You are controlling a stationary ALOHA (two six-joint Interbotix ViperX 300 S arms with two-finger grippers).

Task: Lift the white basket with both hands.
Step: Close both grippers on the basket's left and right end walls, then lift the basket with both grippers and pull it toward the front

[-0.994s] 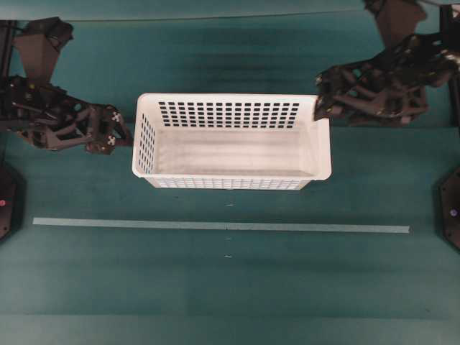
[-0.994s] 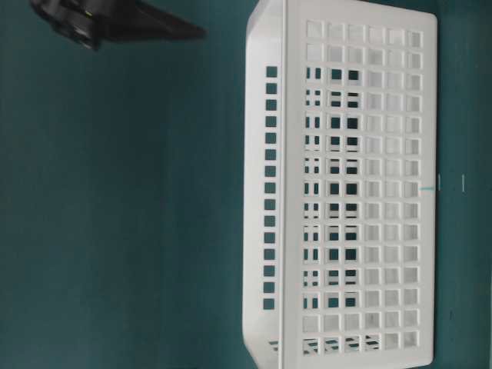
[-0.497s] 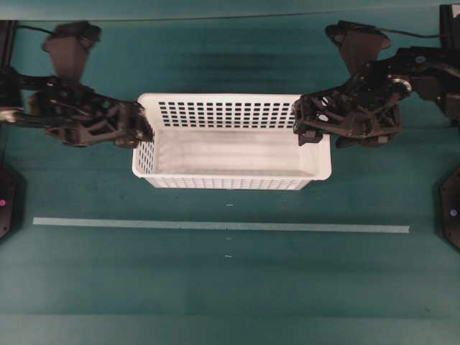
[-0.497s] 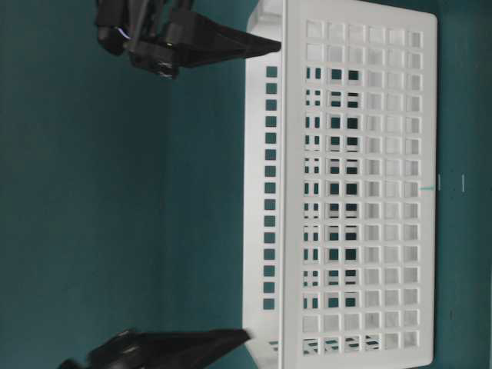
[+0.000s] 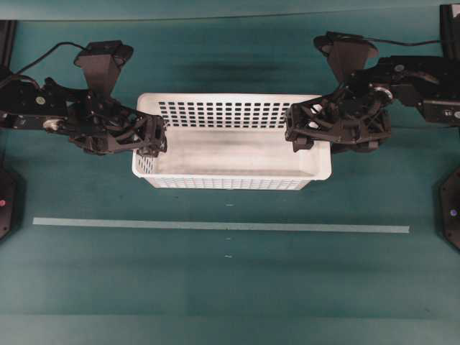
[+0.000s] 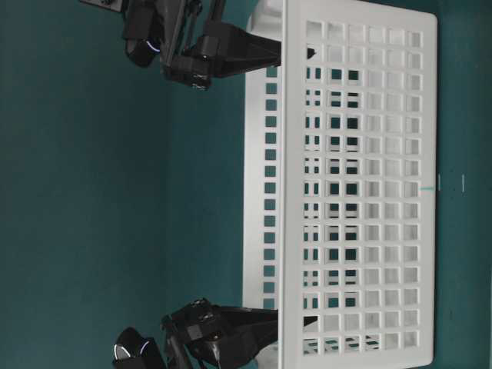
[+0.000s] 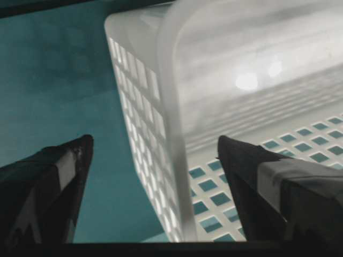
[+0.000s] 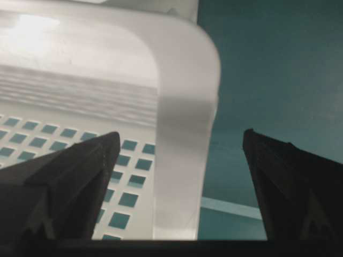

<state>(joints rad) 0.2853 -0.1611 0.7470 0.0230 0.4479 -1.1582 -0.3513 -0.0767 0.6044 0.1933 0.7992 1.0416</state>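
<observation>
The white basket (image 5: 230, 151) stands empty on the teal table, long side across the overhead view. My left gripper (image 5: 157, 136) is open astride its left short wall. In the left wrist view (image 7: 154, 140) one finger is outside and one inside, with the basket rim (image 7: 171, 107) between them, untouched. My right gripper (image 5: 305, 135) is open astride the right short wall. In the right wrist view (image 8: 181, 135) the basket rim (image 8: 185, 80) runs between the fingers with gaps on both sides. The table-level view shows the basket (image 6: 284, 192) with a gripper at each end.
A pale tape line (image 5: 215, 226) crosses the table in front of the basket. Black arm bases sit at the left edge (image 5: 6, 201) and right edge (image 5: 449, 208). Both arms reach in from the back corners.
Both grippers have moved inward from beside the basket ends to straddle its short walls, jaws still open. The basket has not moved.
</observation>
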